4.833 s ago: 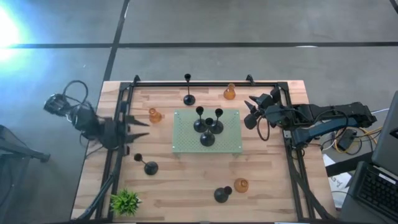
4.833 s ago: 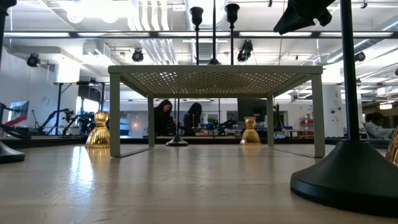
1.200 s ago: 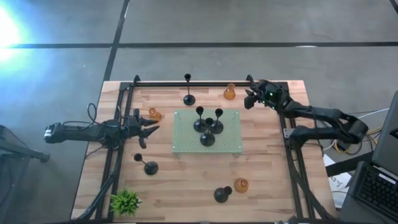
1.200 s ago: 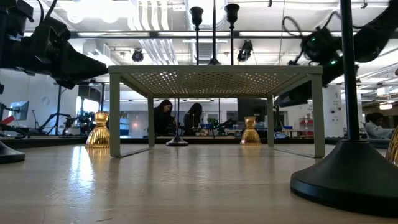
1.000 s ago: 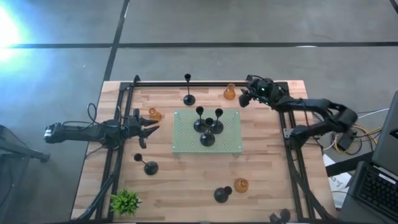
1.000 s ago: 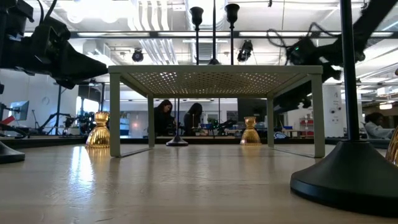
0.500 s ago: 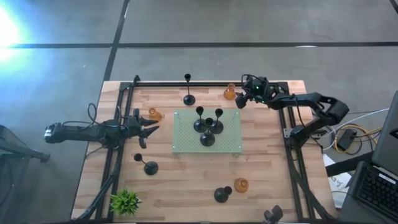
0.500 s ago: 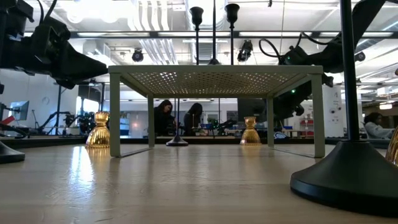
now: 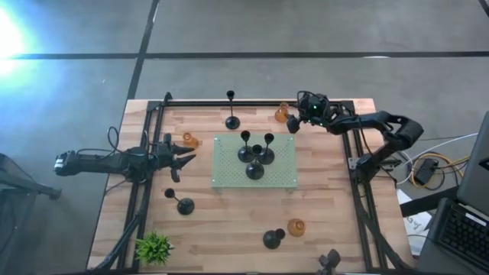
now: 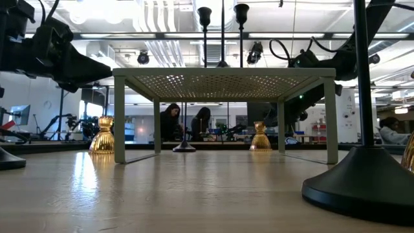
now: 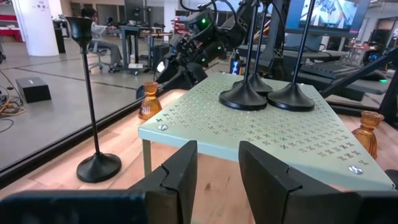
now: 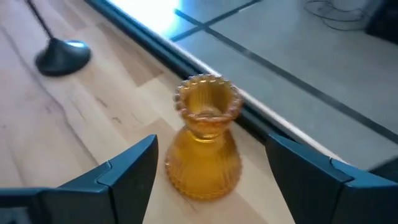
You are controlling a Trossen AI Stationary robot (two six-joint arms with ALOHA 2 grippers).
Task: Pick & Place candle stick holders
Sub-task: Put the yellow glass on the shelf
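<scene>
Three black holders (image 9: 255,156) stand on the green stand (image 9: 281,177). Six remain on the table (image 9: 229,229). Right gripper (image 9: 291,122), fingers spread wide, empty, straddles the amber holder (image 12: 204,144) at the far edge. Left gripper (image 9: 180,156) waits, part-open, empty.

We list: ribbed glossy amber glass holder (image 12: 204,146) between right gripper (image 12: 211,168) fingers; pale wood-grain table (image 12: 74,124); matt perforated green stand (image 11: 261,124).
</scene>
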